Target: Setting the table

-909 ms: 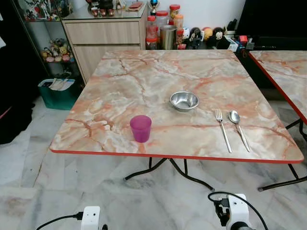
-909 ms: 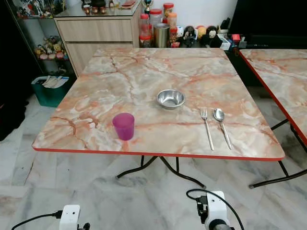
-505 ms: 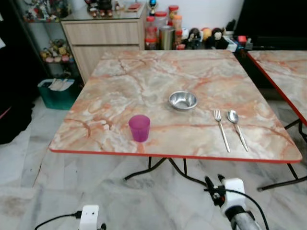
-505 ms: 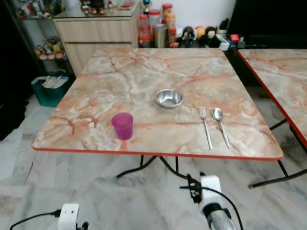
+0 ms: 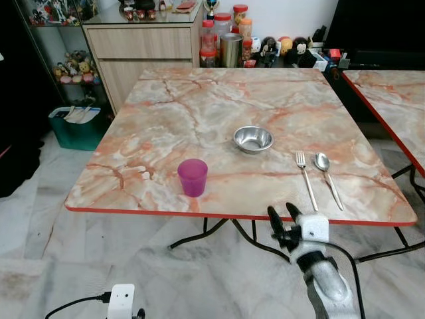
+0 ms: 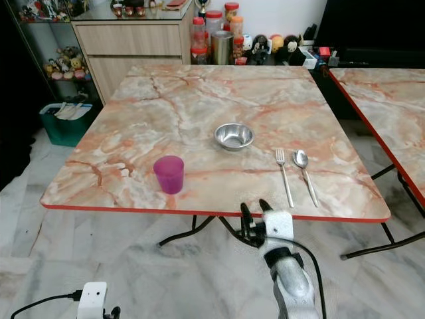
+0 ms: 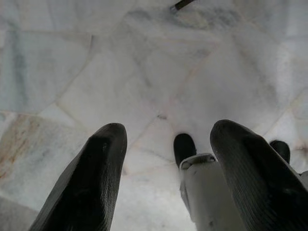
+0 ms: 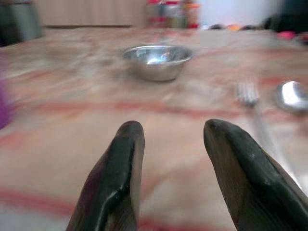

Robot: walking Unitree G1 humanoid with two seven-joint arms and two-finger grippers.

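Table: marble-patterned top (image 5: 199, 113) with a red edge, on a pale marble floor (image 5: 40, 226).
Steel bowl (image 5: 254, 139): near the table's middle.
Fork (image 5: 305, 178) and spoon (image 5: 327, 177): side by side, right of the bowl.
Purple cup (image 5: 192, 177): near the front edge.
Right gripper (image 5: 283, 216): at the front edge, fingers spread, empty.
Left gripper (image 7: 168, 173): low over the floor, fingers apart, empty.

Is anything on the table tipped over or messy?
Nothing stands out. The purple plastic cup stands upright, the round steel bowl sits level, and the metal fork and metal spoon lie neatly side by side on the marble-patterned table.
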